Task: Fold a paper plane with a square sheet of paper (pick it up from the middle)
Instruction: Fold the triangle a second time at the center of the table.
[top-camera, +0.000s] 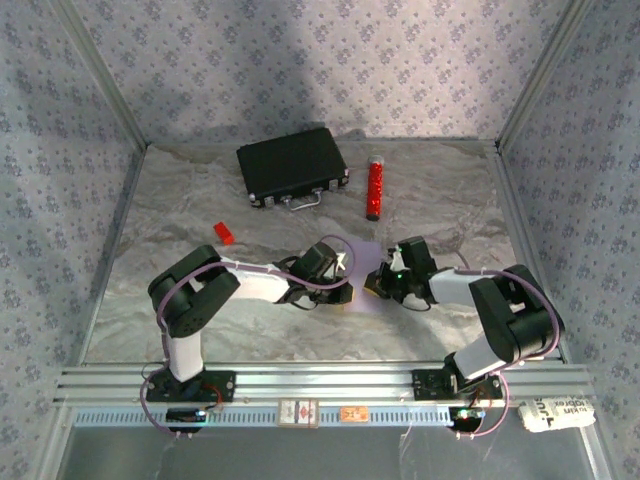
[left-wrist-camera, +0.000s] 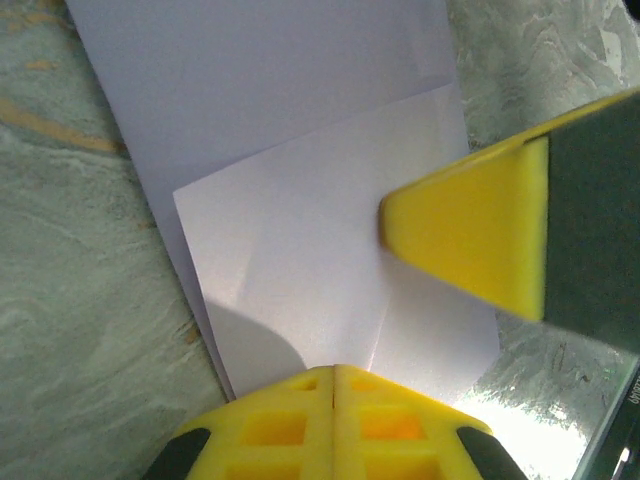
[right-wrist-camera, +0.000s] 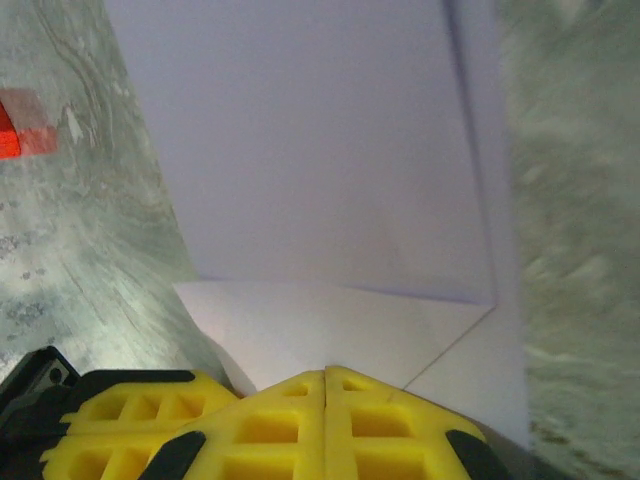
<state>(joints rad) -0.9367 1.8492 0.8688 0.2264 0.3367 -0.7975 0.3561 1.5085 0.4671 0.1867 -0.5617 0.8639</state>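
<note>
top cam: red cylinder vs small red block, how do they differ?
The red cylinder is long and slim; the red block is short and much smaller. The red cylinder sits far back, just right of the black case; the red block lies left of centre, nearer the arms. The red cylinder has a pale far end; the red block is plain red. Both are red and rest on the table.

Table (top-camera: 180, 210) bears paper (top-camera: 366, 258), case (top-camera: 292, 165), cylinder (top-camera: 375, 188), block (top-camera: 223, 232).

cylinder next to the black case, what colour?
The cylinder is red; best seen in the top external view.
</note>
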